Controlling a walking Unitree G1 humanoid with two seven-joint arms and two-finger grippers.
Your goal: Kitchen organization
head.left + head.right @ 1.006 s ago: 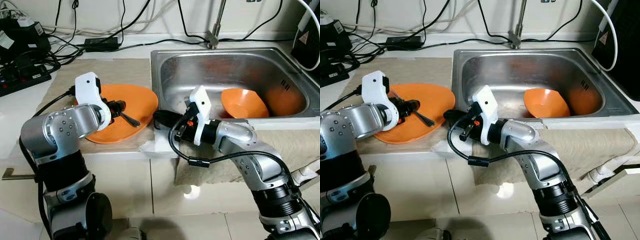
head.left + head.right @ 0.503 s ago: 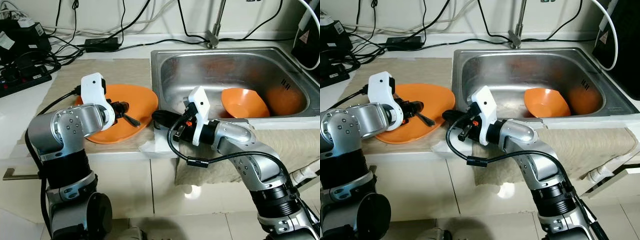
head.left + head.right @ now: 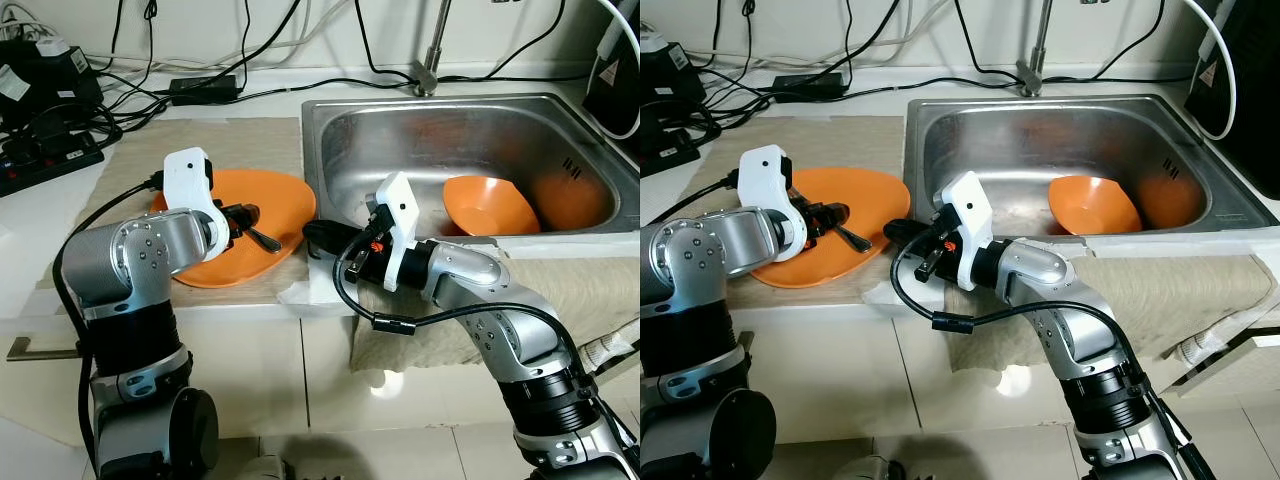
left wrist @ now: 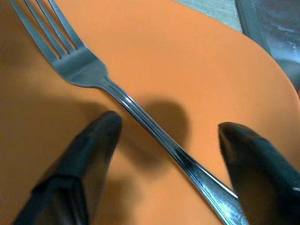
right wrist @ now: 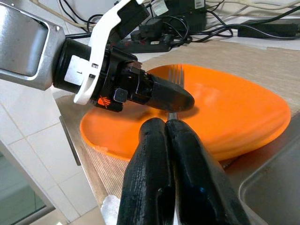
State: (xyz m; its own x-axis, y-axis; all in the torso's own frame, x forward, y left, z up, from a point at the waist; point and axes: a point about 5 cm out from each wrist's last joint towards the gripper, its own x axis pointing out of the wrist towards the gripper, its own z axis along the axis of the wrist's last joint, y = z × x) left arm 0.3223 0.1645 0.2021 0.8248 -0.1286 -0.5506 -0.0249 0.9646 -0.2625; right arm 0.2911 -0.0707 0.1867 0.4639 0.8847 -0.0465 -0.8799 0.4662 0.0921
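Observation:
An orange plate lies on a beige mat left of the sink. A metal fork rests on it. My left gripper hovers low over the plate, open, its two fingers straddling the fork's handle without touching it. My right gripper is shut with nothing in it, at the counter edge between plate and sink, pointing toward the plate; its tips are pressed together. An orange bowl lies tilted inside the steel sink.
The bowl's orange reflection shows at the sink's right side. The faucet stands behind the sink. A power strip and several black cables cover the back left counter. A beige cloth drapes the front right edge.
My left arm has shifted slightly right, bringing the open gripper closer over the fork. The right arm has barely moved.

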